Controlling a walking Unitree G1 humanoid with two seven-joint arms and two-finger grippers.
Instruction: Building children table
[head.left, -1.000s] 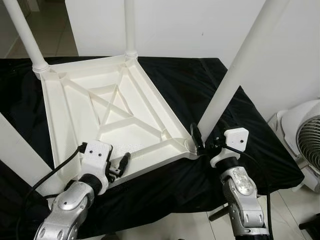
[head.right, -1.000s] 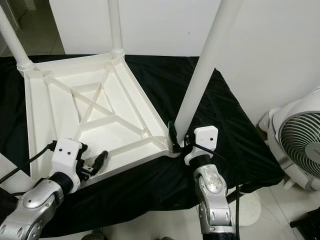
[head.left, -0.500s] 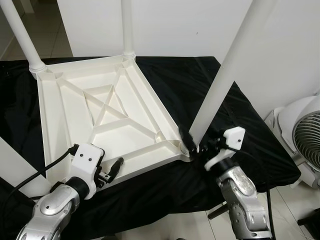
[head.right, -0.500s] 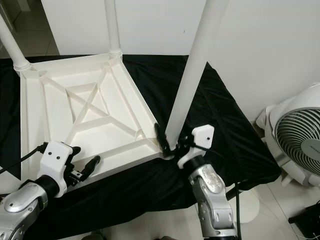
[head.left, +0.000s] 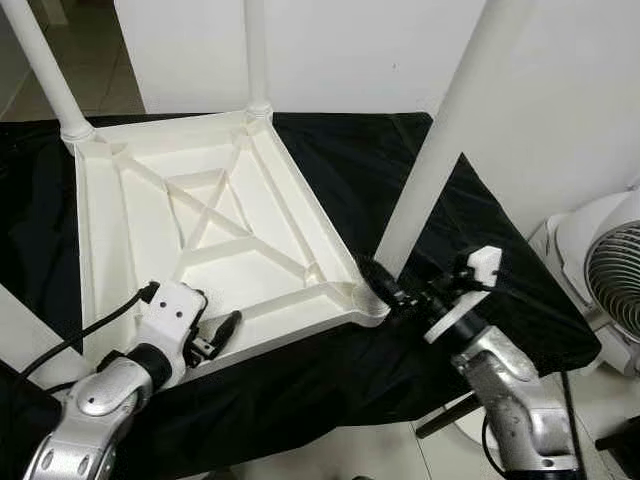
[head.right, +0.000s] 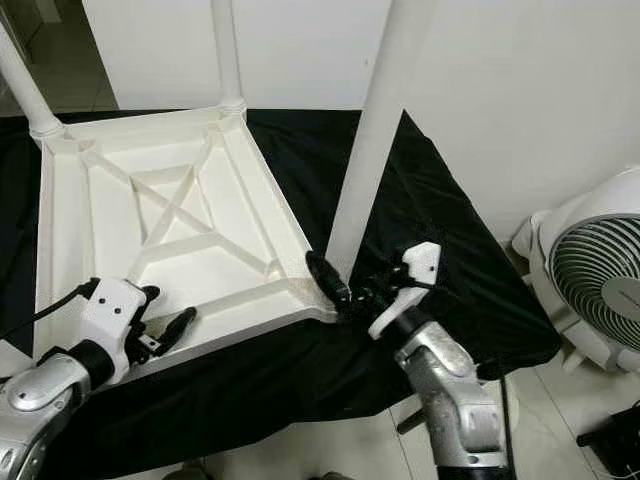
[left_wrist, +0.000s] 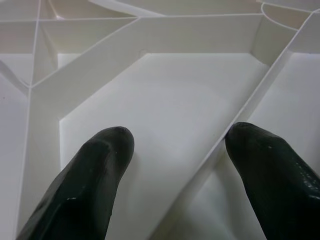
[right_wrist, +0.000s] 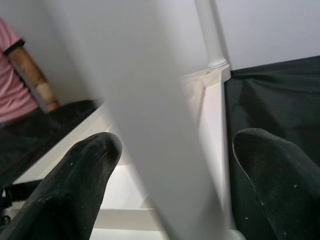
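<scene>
A black cloth (head.left: 360, 160) covers the work surface, white wall behind, and a white fan (head.right: 600, 290) stands off to the right on the tiled floor. Upside down on that cloth lies the white children's table (head.left: 210, 230), ribbed underside up, legs pointing at the ceiling. Nearest, the left gripper (head.left: 218, 333) sits at the tabletop's near edge, fingers (left_wrist: 90, 175) parted and released, one either side of a rib, gripping nothing. Over at the near right corner, the right gripper (head.left: 385, 290) reaches in at the foot of the near right leg (head.left: 440, 140), its fingers (right_wrist: 75, 185) spread wide on both sides of the leg, not clenched on it. Farther back, two more legs (head.left: 258, 55) stand upright at the far corners. A person's pink sleeve (right_wrist: 12, 85) shows beyond the table.
</scene>
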